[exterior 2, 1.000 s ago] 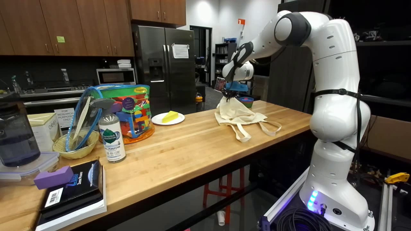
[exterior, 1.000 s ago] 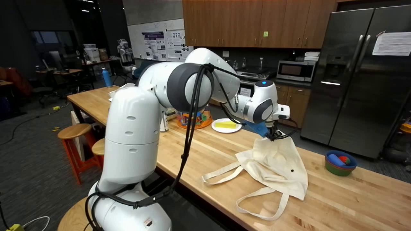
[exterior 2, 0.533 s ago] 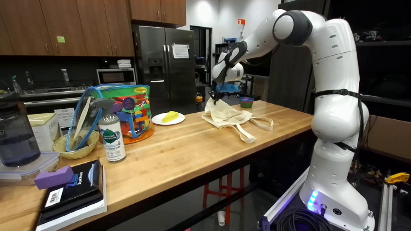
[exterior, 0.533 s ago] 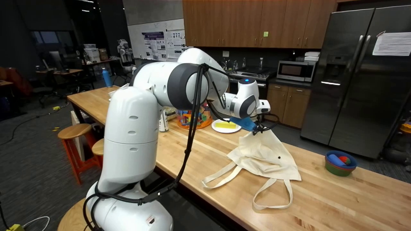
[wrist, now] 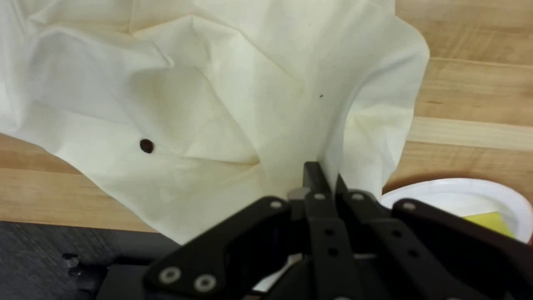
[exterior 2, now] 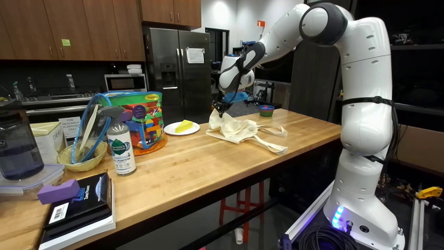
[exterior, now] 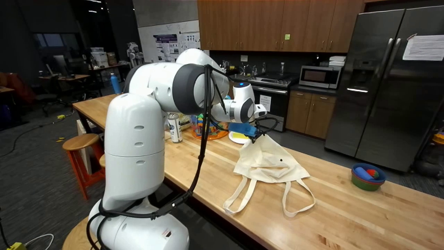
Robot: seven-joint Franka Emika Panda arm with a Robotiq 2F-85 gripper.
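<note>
Gripper [wrist: 327, 179] clenched on fold of cloth bag [exterior: 260, 159], end opp. straps [exterior: 249, 193], prob. b/c fold gives purchase; that end tented by grip, rest crumpled on table [exterior: 347, 208]. Straps unheld, so slack twd robot side. Plate [exterior 2: 169, 130] nr bag.

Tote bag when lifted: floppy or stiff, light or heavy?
Likely floppy: the tote bag creases and slopes down from the hand. Probably light: it looks like thin cloth. Its loose straps, sprawled on the tabletop, may trail.

Jaws pinch a cream bag [exterior 2: 236, 129] on the table [exterior 2: 166, 173].
</note>
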